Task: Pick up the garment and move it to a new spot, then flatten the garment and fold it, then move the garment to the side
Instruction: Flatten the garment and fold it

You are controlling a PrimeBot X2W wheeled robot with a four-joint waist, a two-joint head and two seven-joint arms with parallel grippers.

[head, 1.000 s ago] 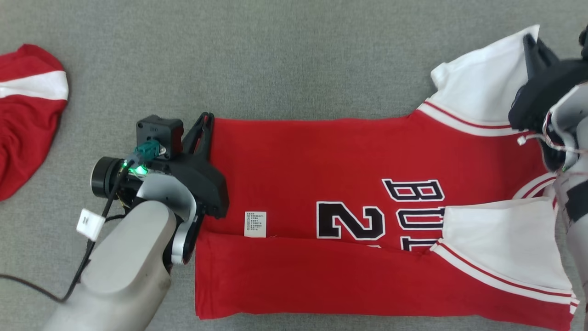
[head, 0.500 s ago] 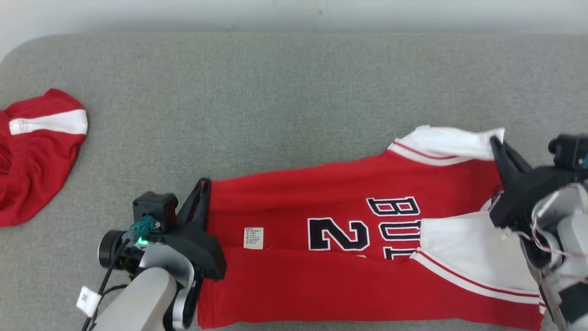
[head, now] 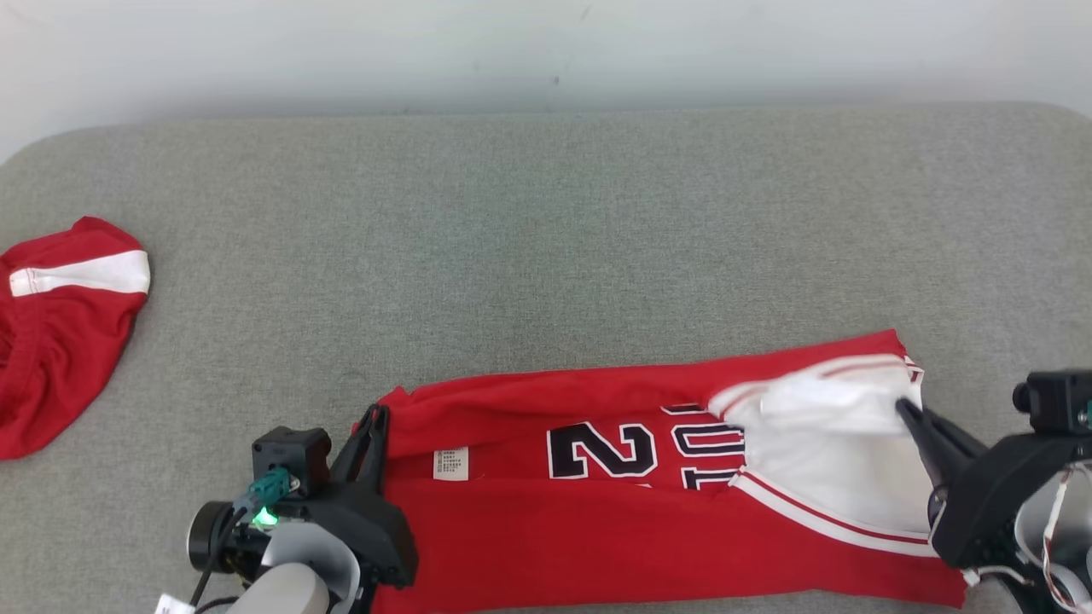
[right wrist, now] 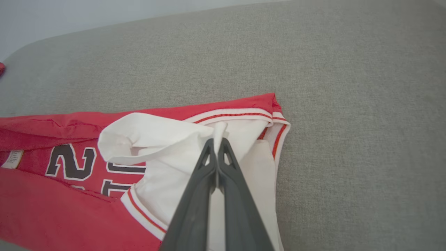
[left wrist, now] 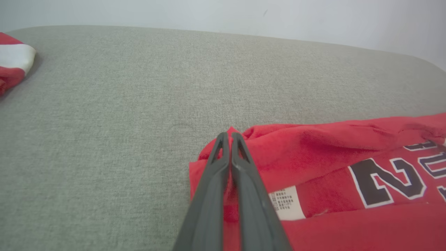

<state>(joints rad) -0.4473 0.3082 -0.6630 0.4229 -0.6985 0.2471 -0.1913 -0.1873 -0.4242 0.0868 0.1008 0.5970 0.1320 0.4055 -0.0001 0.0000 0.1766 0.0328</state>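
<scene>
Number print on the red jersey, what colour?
The red jersey's printed number is black with a white outline; left wrist view shows it best.

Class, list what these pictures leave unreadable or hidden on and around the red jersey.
1. Print on the care label, head view: too small to read.
2. Lettering on the jersey, head view: partly covered by the folded white sleeve.
3. The second red garment, head view: cut off by the left edge.

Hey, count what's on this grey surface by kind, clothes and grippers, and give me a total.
Clothes: 2, the jersey in front and the red and white garment at the far left.
Grippers: 2, the left gripper and the right gripper, each shut on the jersey.
Total: 4
</scene>
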